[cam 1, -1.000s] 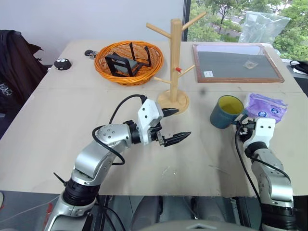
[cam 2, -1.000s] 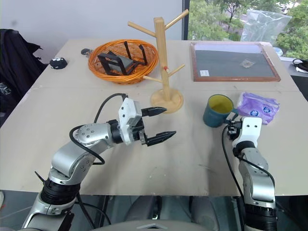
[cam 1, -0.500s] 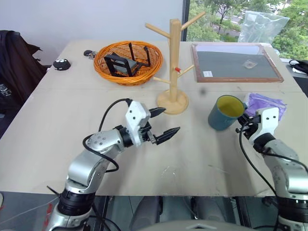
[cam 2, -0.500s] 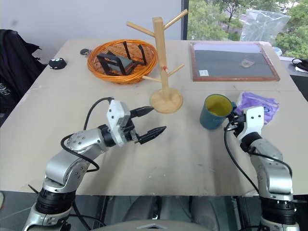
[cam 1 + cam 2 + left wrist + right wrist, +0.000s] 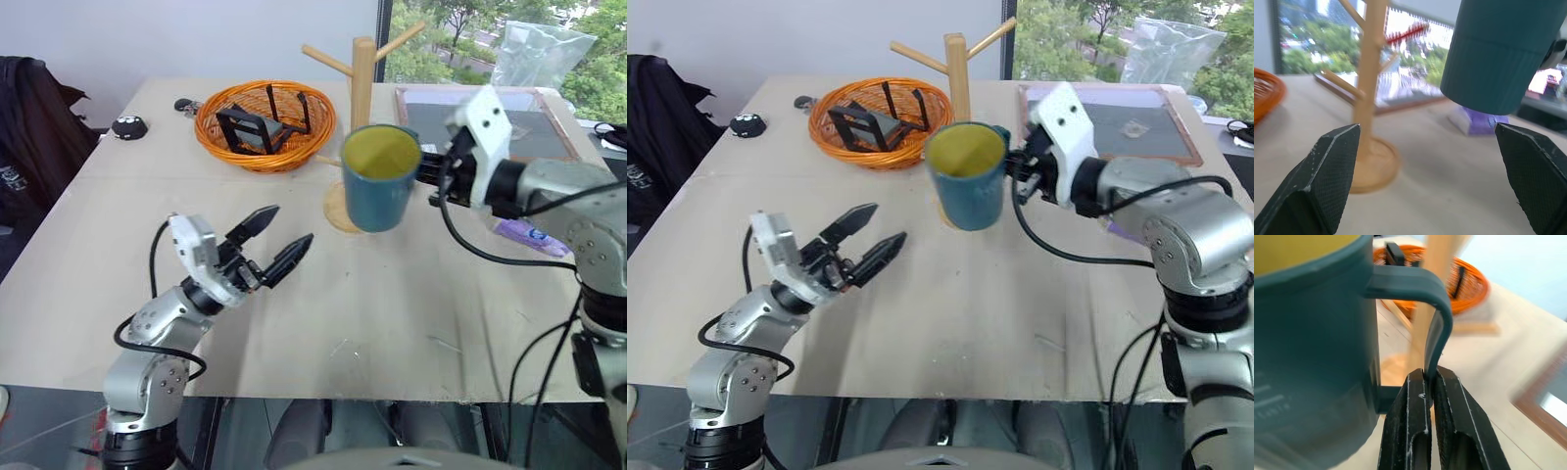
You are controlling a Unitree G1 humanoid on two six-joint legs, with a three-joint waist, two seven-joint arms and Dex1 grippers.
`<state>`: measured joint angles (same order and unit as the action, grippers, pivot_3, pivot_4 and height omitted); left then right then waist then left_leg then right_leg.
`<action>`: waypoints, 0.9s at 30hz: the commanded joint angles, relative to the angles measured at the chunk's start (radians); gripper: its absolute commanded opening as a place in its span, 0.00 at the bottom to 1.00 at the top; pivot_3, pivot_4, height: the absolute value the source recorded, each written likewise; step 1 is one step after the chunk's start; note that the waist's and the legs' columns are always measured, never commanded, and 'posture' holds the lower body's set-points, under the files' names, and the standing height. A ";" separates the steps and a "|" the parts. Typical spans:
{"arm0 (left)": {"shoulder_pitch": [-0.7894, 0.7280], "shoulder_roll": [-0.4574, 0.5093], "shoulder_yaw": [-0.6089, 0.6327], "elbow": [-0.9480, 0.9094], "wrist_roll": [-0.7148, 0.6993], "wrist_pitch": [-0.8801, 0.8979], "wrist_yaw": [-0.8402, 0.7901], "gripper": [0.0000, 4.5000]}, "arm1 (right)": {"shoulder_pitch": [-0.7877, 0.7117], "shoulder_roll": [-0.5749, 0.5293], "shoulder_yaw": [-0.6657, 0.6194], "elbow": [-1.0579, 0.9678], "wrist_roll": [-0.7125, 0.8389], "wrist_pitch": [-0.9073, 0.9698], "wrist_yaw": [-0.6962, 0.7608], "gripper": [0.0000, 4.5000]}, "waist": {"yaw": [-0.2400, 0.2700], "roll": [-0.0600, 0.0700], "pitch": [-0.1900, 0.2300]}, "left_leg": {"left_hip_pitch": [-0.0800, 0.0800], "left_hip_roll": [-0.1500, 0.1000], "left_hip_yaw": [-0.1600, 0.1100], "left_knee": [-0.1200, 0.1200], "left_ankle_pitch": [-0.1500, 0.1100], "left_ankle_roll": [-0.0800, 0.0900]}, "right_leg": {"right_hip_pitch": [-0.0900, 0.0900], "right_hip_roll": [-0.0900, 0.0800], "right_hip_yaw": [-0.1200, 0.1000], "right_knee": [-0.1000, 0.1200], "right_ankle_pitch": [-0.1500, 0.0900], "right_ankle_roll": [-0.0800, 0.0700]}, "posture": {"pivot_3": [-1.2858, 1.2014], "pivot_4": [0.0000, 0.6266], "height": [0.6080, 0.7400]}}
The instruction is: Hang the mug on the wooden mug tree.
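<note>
Now the right end effector (image 5: 1426,396) is clamped on the handle of the mug (image 5: 381,176), fingers pinched tight on the loop's lower part. Mug is upright in the air, clear of the tabletop (image 5: 392,294), yellow inside facing up. From the head camera it sits in front of the mug tree (image 5: 363,69) and hides the lower post and most of the base; upper pegs stick out above the rim. Wrist view puts the post just behind the handle, can't tell if they touch. Mug is not on any peg.

Left end effector (image 5: 265,241) is empty with fingers spread wide, held above the tabletop near its left front, pointing toward the tree and mug, well apart from both.

Orange basket (image 5: 265,123) sits left of the tree, purple pack (image 5: 529,233) partly hidden behind the right arm, framed board (image 5: 563,122) at far right
</note>
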<state>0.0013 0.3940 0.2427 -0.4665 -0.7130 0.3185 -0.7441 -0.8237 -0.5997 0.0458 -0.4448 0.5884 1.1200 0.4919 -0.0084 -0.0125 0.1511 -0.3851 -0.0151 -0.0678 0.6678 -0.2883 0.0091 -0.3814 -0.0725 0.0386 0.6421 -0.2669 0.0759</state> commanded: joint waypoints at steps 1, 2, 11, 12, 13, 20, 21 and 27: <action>0.010 0.003 0.045 -0.002 -0.010 -0.073 -0.024 1.00 | -0.096 0.054 0.004 0.026 -0.011 0.095 -0.071 0.02 | -0.001 0.000 0.000 | 0.000 -0.001 0.000 0.000 0.000 0.000 | 0.000 0.000 0.000 0.000 0.000 0.000 | 0.52 0.24 1.00; 0.011 0.003 0.050 0.002 -0.004 -0.086 -0.026 1.00 | -0.117 0.068 0.008 0.040 -0.017 0.113 -0.084 0.02 | -0.002 0.000 0.000 | 0.000 -0.001 0.000 0.000 0.000 0.000 | 0.000 0.000 0.000 0.000 0.000 0.000 | 0.52 0.24 1.00; 0.030 -0.019 0.035 0.012 0.007 -0.168 -0.027 1.00 | -0.176 0.131 0.038 0.107 -0.069 0.148 -0.127 0.02 | -0.008 0.000 0.000 | 0.000 -0.002 0.000 0.000 0.000 0.000 | -0.001 0.000 0.000 0.001 0.000 0.000 | 0.52 0.24 1.00; 0.032 -0.021 0.030 0.015 0.010 -0.174 -0.027 1.00 | -0.177 0.134 0.047 0.116 -0.080 0.141 -0.128 0.02 | -0.009 0.000 0.000 | 0.000 -0.002 0.000 0.000 0.000 0.000 | -0.001 0.000 0.000 0.001 0.000 0.000 | 0.52 0.24 1.00; 0.033 -0.022 0.025 0.018 0.014 -0.178 -0.026 1.00 | -0.178 0.137 0.054 0.123 -0.090 0.135 -0.130 0.02 | -0.010 0.000 0.000 | 0.000 -0.002 0.000 -0.001 0.000 0.000 | -0.001 0.000 0.000 0.001 0.000 0.000 | 0.52 0.24 1.00; 0.032 -0.032 0.006 0.025 0.023 -0.194 -0.019 1.00 | -0.189 0.166 0.094 0.165 -0.145 0.098 -0.137 0.02 | -0.009 0.000 0.000 | 0.000 -0.003 0.000 -0.001 0.000 0.000 | -0.001 0.001 0.000 0.001 0.000 0.000 | 0.52 0.24 1.00; 0.032 -0.032 0.005 0.025 0.024 -0.196 -0.017 1.00 | -0.191 0.171 0.098 0.171 -0.153 0.095 -0.139 0.02 | -0.009 0.000 0.000 | 0.000 -0.003 0.000 -0.001 0.000 0.000 | -0.001 0.001 0.000 0.001 0.000 0.000 | 0.52 0.24 1.00; 0.037 -0.033 -0.006 0.029 0.031 -0.207 -0.013 1.00 | -0.191 0.191 0.128 0.210 -0.216 0.064 -0.152 0.02 | -0.009 0.000 0.000 | 0.000 -0.003 0.000 -0.001 0.000 0.000 | -0.002 0.001 0.000 0.001 0.000 0.000 | 0.52 0.24 1.00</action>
<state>0.0371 0.3621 0.2344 -0.4215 -0.6877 0.1348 -0.7587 -0.9798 -0.4088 0.1806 -0.2194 0.3964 1.2170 0.3503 -0.0178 -0.0123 0.1514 -0.3854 -0.0186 -0.0675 0.6669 -0.2882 0.0090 -0.3834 -0.0718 0.0387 0.6430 -0.2669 0.0759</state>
